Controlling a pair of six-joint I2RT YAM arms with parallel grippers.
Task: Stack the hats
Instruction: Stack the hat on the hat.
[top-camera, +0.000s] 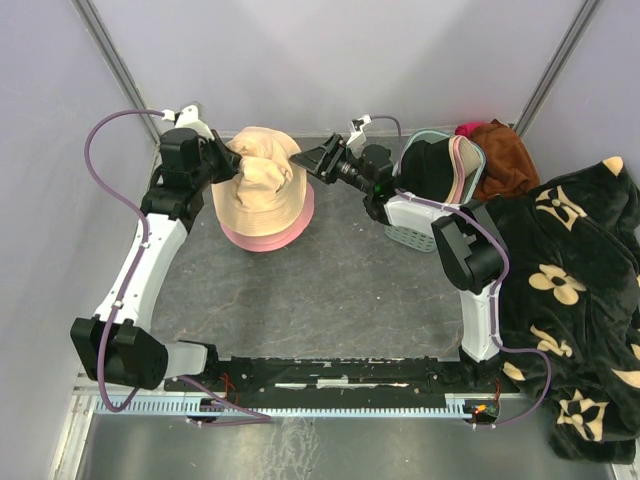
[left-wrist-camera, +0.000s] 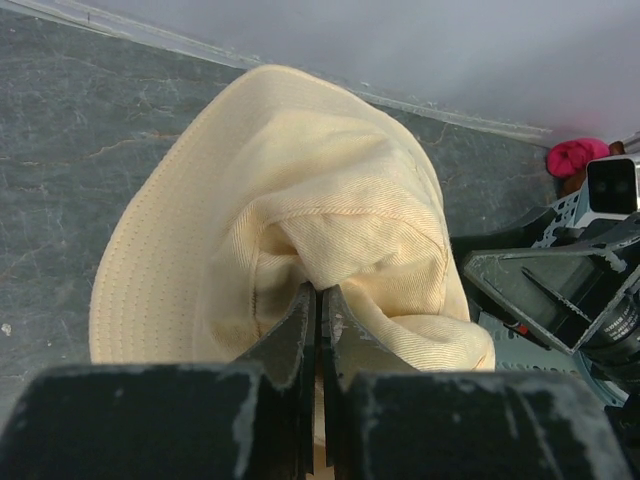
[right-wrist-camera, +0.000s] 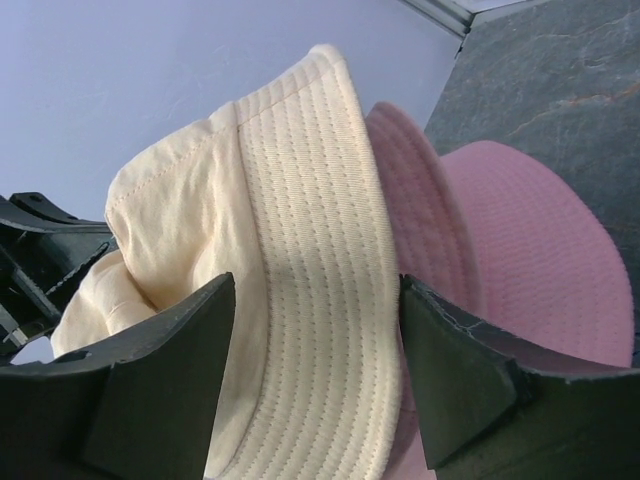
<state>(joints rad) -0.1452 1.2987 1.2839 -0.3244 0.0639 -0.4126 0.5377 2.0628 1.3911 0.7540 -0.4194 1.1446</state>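
Observation:
A beige hat (top-camera: 262, 180) lies crumpled on top of a pink hat (top-camera: 270, 236) at the back left of the table. My left gripper (top-camera: 236, 165) is shut on a fold of the beige hat's crown (left-wrist-camera: 300, 200), its tips (left-wrist-camera: 320, 292) pinching the cloth. From the right, my right gripper (top-camera: 308, 160) stands open with the beige hat's stitched brim (right-wrist-camera: 310, 250) between its jaws (right-wrist-camera: 315, 300). One finger lies against the edge of the brim. The pink hat (right-wrist-camera: 530, 260) shows just behind it.
A teal basket (top-camera: 425, 236) stands under the right arm's wrist, with a pink-rimmed soft thing (top-camera: 458, 165) sticking out of it. A rust-brown cloth (top-camera: 505, 160) lies to the right of it. A black blanket with beige flowers (top-camera: 570, 280) covers the right side.

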